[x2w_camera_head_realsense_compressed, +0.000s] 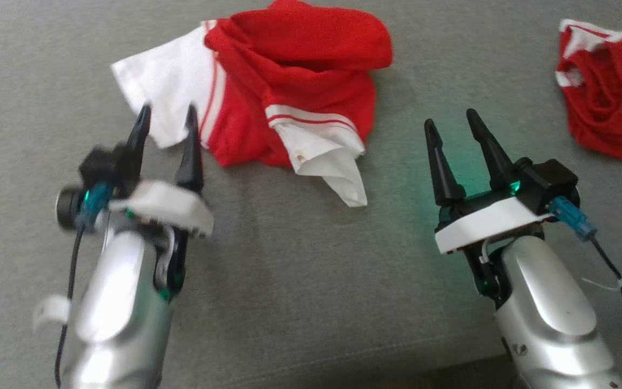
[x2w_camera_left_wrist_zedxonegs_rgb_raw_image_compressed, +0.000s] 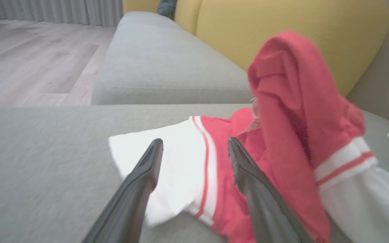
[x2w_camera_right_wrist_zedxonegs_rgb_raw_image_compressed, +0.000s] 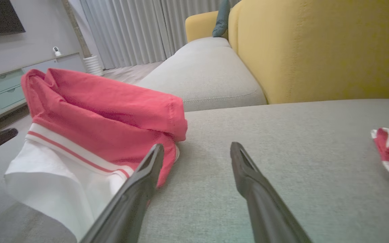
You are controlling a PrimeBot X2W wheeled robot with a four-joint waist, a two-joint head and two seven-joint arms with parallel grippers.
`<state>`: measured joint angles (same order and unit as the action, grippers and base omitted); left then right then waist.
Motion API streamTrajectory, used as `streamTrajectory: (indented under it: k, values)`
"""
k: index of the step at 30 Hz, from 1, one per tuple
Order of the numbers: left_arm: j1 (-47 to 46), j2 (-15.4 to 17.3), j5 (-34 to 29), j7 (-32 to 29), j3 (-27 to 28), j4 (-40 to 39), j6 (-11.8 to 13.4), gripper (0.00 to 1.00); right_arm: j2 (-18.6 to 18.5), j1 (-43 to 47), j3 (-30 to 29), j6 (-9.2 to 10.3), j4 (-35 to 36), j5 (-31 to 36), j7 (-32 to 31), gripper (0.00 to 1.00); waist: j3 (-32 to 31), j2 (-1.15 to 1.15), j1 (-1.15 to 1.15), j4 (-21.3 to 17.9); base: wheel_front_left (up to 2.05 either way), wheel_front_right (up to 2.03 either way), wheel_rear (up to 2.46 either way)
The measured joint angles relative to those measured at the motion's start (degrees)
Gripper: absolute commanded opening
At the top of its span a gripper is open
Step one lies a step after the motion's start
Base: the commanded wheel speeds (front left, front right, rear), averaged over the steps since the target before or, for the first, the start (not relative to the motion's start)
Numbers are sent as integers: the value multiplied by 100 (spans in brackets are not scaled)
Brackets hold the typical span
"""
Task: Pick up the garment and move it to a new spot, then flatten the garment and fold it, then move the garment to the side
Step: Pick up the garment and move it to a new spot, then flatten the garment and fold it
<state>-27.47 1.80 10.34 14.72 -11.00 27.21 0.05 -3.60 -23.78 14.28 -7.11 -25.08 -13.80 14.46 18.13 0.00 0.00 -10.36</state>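
Left gripper (x2w_camera_head_realsense_compressed: 167,112), blurred, fingers spread and seemingly empty, sits at the near-left edge of the crumpled red-and-white shirt (x2w_camera_head_realsense_compressed: 300,70) on the grey sofa seat (x2w_camera_head_realsense_compressed: 289,270). Right gripper (x2w_camera_head_realsense_compressed: 451,120), fingers parted, is right of the shirt; a second red garment (x2w_camera_head_realsense_compressed: 613,102) lies farther right.

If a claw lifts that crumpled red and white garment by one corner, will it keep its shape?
Probably not. The garment lies in soft humps and folds, so it would likely droop and unfurl. Its thin white flap suggests light cloth, easily dragged across the sofa cushion.
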Motion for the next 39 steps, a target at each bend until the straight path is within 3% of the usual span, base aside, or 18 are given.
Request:
streamTrajectory:
  k: [9, 19, 26, 34, 35, 36, 39]
  values:
    - [1209, 8, 337, 0, 218, -500, 155, 100, 1, 5, 424, 0, -102, 156, 0, 100, -199, 0, 0, 656, 0, 0, 0]
    - [1443, 8, 633, 0, -4, -745, 357, 100, 2, 169, 1072, 0, -194, 318, 10, 100, -308, 0, 0, 1194, 0, 0, 0]
    - [1441, 8, 748, 0, -126, -847, 408, 100, 1, 19, 912, 0, -914, 931, 15, 100, -299, 0, 0, 1375, 0, 0, 0]
    - [1438, 8, 798, 0, -143, -844, 430, 100, -2, -168, 435, 0, -1002, 1259, 15, 99, -244, 0, 0, 1396, 0, 0, 0]
    - [1438, 8, 798, 0, -148, -843, 430, 100, -2, -168, 405, 0, -1004, 1263, 15, 60, -243, 0, 0, 1391, 0, 0, 0]
    - [1438, 9, 798, 0, -154, -842, 430, 100, -2, -168, 398, 0, -1012, 1265, 15, 0, -244, 0, 0, 1385, 0, 0, 0]
    - [1438, 8, 823, 0, -175, -836, 430, 100, 2, -171, 311, 0, -1016, 1218, 15, 0, -260, 0, 0, 1362, 0, 0, 0]
